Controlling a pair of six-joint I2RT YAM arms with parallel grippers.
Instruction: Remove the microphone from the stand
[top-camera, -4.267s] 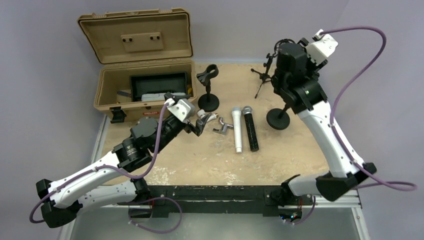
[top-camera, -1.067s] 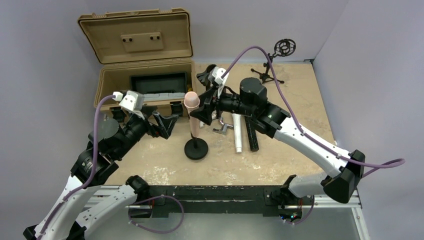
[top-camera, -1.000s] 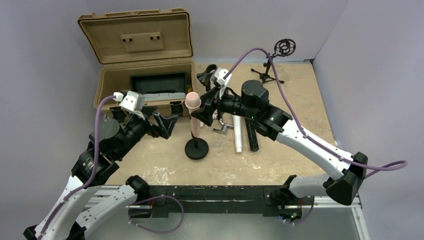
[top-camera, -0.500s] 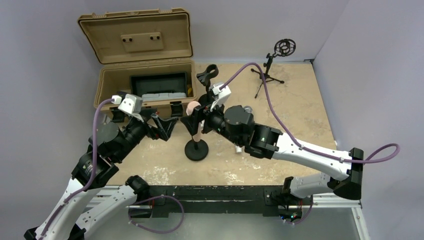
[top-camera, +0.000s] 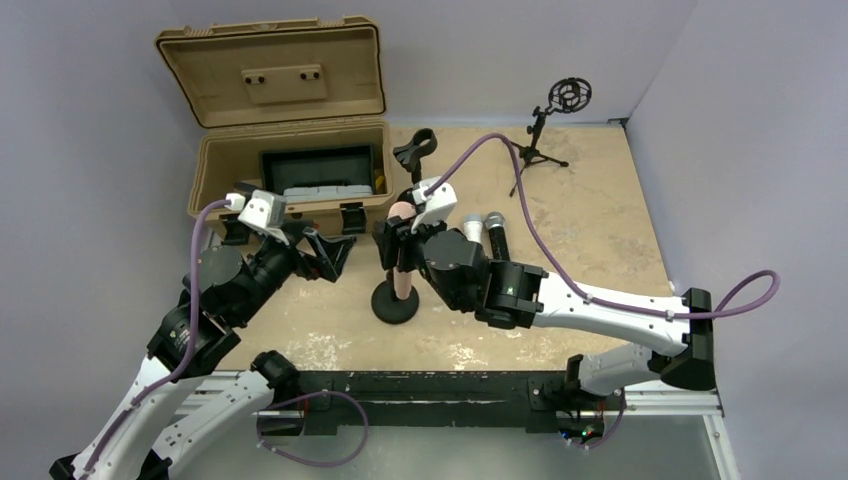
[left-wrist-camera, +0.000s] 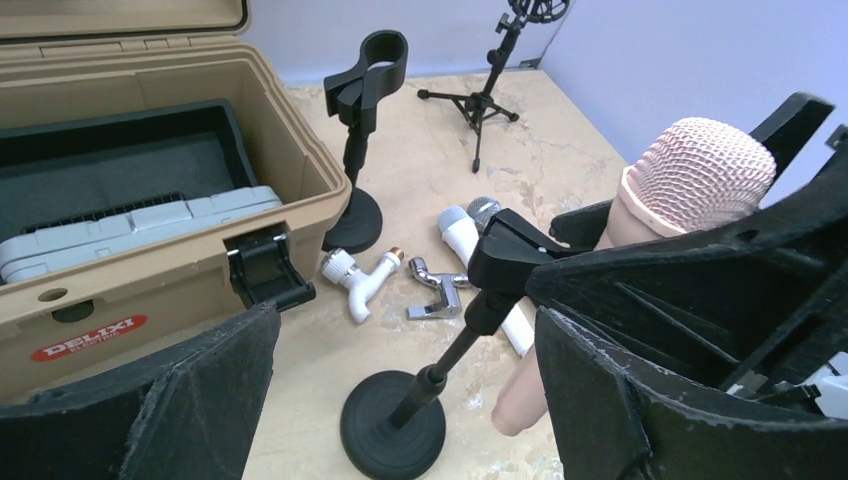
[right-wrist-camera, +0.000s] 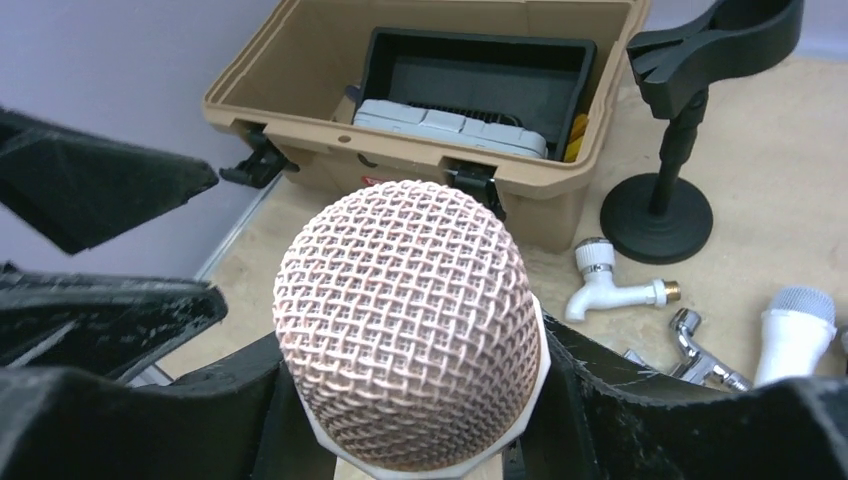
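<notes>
At centre frame from above, we saw the pink, mesh-headed microphone clamped between the jaws of the right gripper; the left gripper held its jaws wide apart.

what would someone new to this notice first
The pink microphone leaps out, on its black stand near the middle of the table, with the right gripper reaching in so that its fingers flank it just below the mesh head. Just left of it the left gripper hangs wide open, and an open tan case sits at the far left corner.
</notes>
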